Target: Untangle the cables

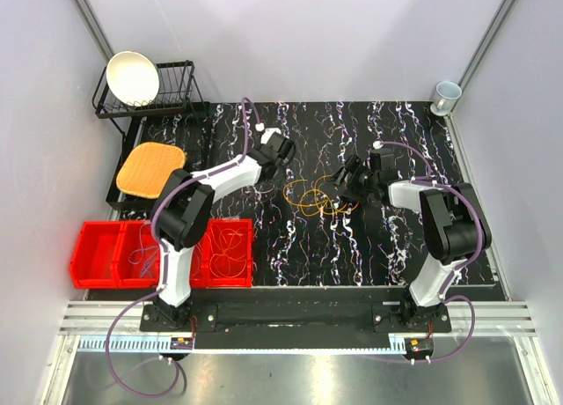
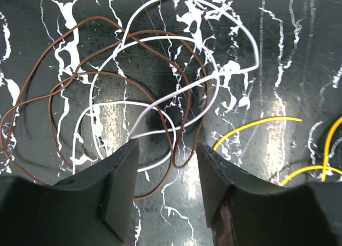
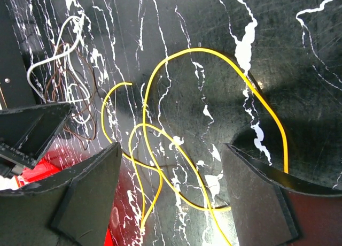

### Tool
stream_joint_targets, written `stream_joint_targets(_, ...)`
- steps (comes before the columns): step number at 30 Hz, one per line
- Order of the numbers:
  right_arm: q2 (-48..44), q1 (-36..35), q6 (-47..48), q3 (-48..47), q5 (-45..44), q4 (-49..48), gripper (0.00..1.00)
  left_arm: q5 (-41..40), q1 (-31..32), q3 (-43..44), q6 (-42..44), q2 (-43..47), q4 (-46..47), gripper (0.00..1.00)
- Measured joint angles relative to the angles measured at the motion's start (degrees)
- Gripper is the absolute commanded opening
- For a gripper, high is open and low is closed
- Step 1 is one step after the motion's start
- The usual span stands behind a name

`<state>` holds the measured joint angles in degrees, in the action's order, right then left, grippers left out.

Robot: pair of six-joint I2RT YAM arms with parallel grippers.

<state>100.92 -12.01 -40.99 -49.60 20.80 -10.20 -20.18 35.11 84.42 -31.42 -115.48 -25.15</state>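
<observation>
The orange cable (image 1: 230, 252) lies in a red bin (image 1: 251, 257) at near left, while the white cable (image 2: 235, 27) and brown cable (image 2: 53, 48) are interlooped under the spread left pincer (image 2: 165, 150), and the yellow cable (image 3: 214, 52) sits under the spread right pincer (image 3: 171, 150).

Brown-white cable tangle (image 2: 181, 92) beside yellow loops (image 3: 200, 50)

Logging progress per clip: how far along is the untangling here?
Done: an orange cable lies alone in a red bin. In hand: nothing gripped; the left gripper hovers open over the interlaced brown cable and white cable, the right gripper open over the yellow cable. Left: sorting those three.
</observation>
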Motion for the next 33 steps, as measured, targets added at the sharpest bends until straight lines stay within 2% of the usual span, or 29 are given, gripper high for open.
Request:
stream_joint_targets(2,0.3,0.0,0.0,0.0,0.3,0.0,0.80,0.1,-0.2,0.2,0.0,-0.9,0.3,0.47)
stream_joint_targets(5,0.5,0.0,0.0,0.0,0.4,0.0,0.80,0.5,-0.2,0.6,0.3,-1.8,0.8,0.05)
stream_joint_targets(6,0.5,0.0,0.0,0.0,0.5,0.0,0.80,0.6,-0.2,0.8,-0.1,-2.0,0.9,0.00)
stream_joint_targets(14,0.9,0.0,0.0,-0.5,1.0,0.0,0.80,1.3,0.2,5.3,0.5,-0.5,-1.3,0.00)
stream_joint_targets(17,1.0,0.0,0.0,-0.6,1.1,0.0,0.80,2.1,0.4,6.9,1.0,5.7,-5.7,0.00)
stream_joint_targets(20,1.0,0.0,0.0,-0.6,1.2,0.0,0.80,4.4,0.8,13.0,2.0,13.6,-9.6,0.00)
stream_joint_targets(23,1.1,0.0,0.0,-0.6,1.2,0.0,0.80,8.2,1.8,21.3,3.6,20.9,-10.3,0.00)
stream_joint_targets(27,1.2,0.0,0.0,-0.6,1.2,0.0,0.80,12.7,5.4,26.9,5.9,30.8,-10.0,0.00)
stream_joint_targets(30,1.2,0.0,0.0,-0.6,1.2,0.0,0.80,15.1,7.8,26.2,7.1,37.7,-9.1,0.00)
stream_joint_targets(33,1.2,0.0,0.0,-0.6,1.2,0.0,0.80,15.0,7.8,20.0,7.7,43.9,-7.1,0.00)
